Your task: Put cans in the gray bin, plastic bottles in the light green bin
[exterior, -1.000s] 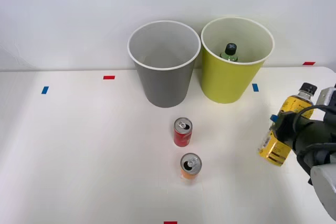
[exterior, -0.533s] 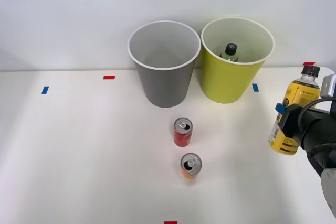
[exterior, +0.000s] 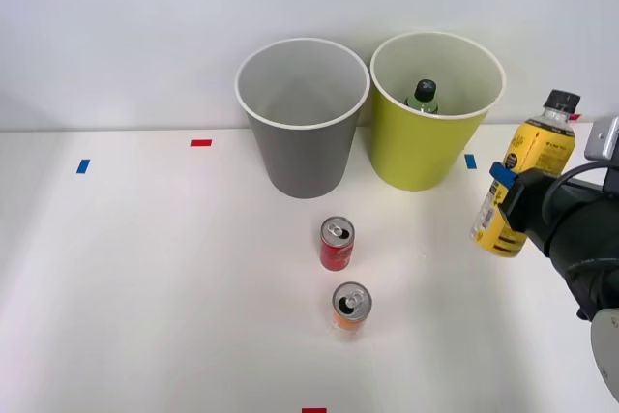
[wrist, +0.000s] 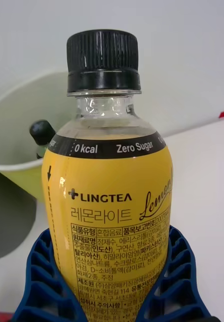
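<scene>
While right pincer (exterior: 505, 202) grips yellow-label bottle (exterior: 520, 174), wrist view reads its label, front view shows red can (exterior: 337, 244)

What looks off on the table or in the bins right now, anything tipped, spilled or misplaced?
Nothing stands out. The red can and orange can stand upright on the table, the green bottle sits in the light green bin, and the claw holds the yellow-label bottle, capped, slightly tilted. No spills.

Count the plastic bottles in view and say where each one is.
2. The yellow-label bottle is held in the right pincer, off the table. The green bottle stands inside the light green bin; more could lie hidden below its rim.
</scene>
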`<act>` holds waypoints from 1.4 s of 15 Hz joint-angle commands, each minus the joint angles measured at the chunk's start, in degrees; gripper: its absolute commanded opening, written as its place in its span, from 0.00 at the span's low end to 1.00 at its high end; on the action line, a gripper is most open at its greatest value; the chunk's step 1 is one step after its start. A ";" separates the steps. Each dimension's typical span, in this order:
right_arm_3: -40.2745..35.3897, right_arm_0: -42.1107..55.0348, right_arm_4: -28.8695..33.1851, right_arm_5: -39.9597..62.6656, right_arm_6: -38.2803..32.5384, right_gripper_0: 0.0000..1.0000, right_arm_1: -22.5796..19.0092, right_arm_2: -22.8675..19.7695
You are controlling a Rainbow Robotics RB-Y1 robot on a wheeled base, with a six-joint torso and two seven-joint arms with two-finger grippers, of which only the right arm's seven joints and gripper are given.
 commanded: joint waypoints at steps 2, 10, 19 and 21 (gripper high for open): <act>0.00 -2.91 -4.94 -7.10 0.19 0.00 2.29 -2.22; 8.32 -19.61 -13.38 -23.62 3.17 0.00 2.82 -6.79; 27.31 -34.82 -13.91 -23.62 13.90 0.00 2.38 -11.54; 31.26 -37.19 -14.35 -23.71 16.62 0.00 2.38 -12.51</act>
